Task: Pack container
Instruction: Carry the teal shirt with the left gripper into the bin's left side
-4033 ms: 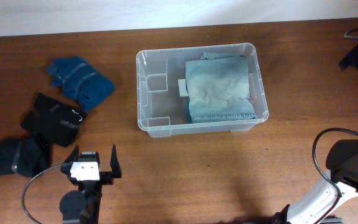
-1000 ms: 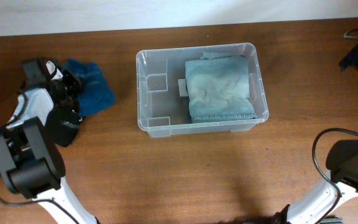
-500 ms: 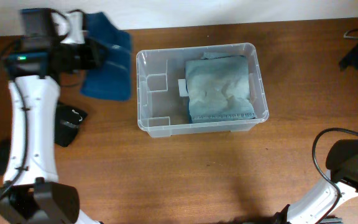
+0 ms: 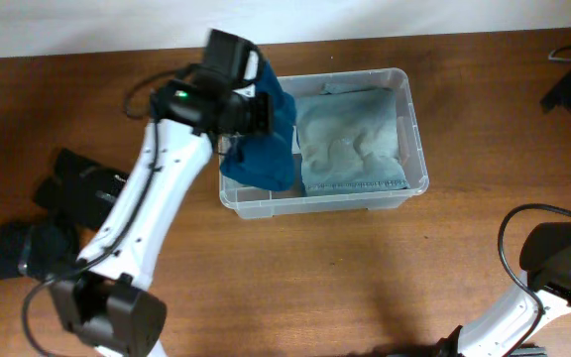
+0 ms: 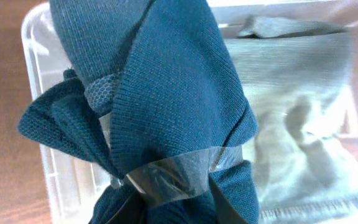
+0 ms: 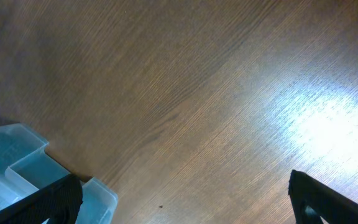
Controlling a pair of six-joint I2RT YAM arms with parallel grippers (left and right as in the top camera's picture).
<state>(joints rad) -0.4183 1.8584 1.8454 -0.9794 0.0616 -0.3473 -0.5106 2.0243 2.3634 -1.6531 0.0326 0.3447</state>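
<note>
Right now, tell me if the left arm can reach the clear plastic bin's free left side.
Probably yes: the left gripper, shut on a dark blue knitted cloth, hangs over that side of the bin; the folded pale green cloth fills only the right.

This looks like a robotics lab or test bench, not a home or shop. A bare wooden counter (image 4: 365, 278) runs up to a plain white wall (image 4: 67, 25) along the top of the overhead frame. Two white-and-black robot arms work at it: the left arm (image 4: 147, 213) rises from the lower left, and the right arm (image 4: 558, 263) sits at the lower right with a loose black cable (image 4: 505, 233) looping beside it. Little else lies there: a clear plastic bin (image 4: 345, 201) holding a folded grey-green cloth (image 4: 350, 134), a dark blue knit garment (image 4: 266, 139) and some black clothes (image 4: 72, 198) at the left.
</note>
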